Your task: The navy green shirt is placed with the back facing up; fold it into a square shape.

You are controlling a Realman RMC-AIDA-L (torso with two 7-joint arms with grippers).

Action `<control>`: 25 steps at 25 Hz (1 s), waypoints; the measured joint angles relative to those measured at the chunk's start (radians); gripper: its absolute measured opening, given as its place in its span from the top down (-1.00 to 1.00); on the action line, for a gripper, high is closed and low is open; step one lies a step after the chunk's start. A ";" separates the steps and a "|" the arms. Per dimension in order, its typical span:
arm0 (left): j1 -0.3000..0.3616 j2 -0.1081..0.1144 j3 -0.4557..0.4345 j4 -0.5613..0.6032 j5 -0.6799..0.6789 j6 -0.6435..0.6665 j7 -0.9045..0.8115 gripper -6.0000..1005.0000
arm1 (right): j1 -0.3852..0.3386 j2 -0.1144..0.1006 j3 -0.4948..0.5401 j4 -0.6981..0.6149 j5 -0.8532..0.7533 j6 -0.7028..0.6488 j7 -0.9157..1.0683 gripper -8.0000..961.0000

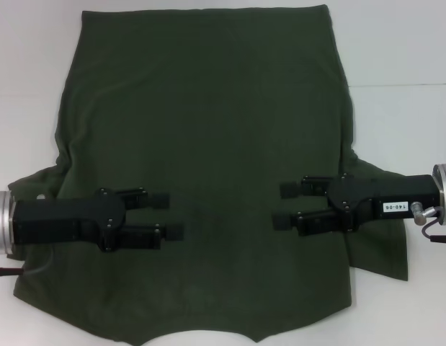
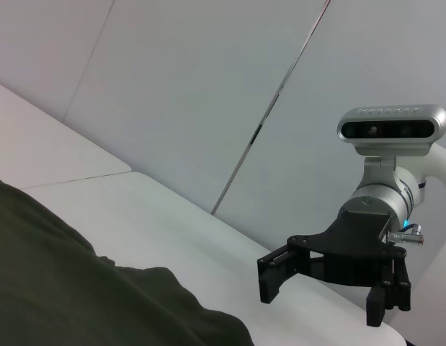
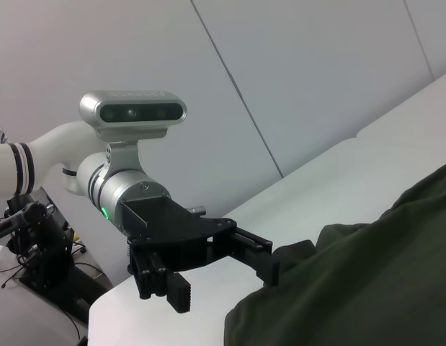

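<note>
Shirt: navy green shirt [image 1: 208, 144], soft matte olive fabric, no print, spread flat on the white counter [image 1: 403, 58]; a sleeve bunches out at each side.
Left tool: left tool [image 1: 167, 215], black, fingers spread, empty, poised over the shirt's left half; fabric runs beneath and ahead of it.
Right tool: right tool [image 1: 285, 205], black, fingers spread, empty, facing the left tool across the shirt's middle.
Counter: smooth, white, seamed panels.
</note>
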 joint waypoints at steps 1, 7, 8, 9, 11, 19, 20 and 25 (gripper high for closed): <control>0.000 0.000 0.000 0.000 0.000 0.001 0.000 -0.74 | 0.000 0.000 0.000 0.000 0.000 0.000 -0.001 -0.96; 0.001 0.000 0.000 0.000 0.000 0.002 0.000 -0.74 | -0.001 0.000 0.001 0.000 0.000 0.000 -0.003 -0.96; 0.001 0.000 0.000 0.000 0.000 0.002 0.000 -0.74 | -0.001 0.000 0.001 0.000 0.000 0.000 -0.004 -0.96; 0.001 0.000 0.000 0.000 0.000 0.002 0.000 -0.74 | -0.001 0.000 0.001 0.000 0.000 0.000 -0.004 -0.96; 0.002 0.000 0.000 0.000 0.000 0.001 0.000 -0.74 | -0.001 0.001 0.001 0.000 0.000 0.000 -0.005 -0.96; 0.003 0.002 0.000 0.000 0.000 0.000 0.000 -0.74 | -0.002 0.003 0.001 0.000 0.000 0.000 -0.007 -0.96; 0.003 0.003 0.000 0.000 0.000 0.000 0.000 -0.74 | -0.002 0.003 0.001 0.000 0.000 0.000 -0.008 -0.96; 0.004 0.003 0.000 0.000 0.000 -0.002 0.000 -0.74 | -0.002 0.006 0.001 0.001 0.000 0.000 -0.011 -0.96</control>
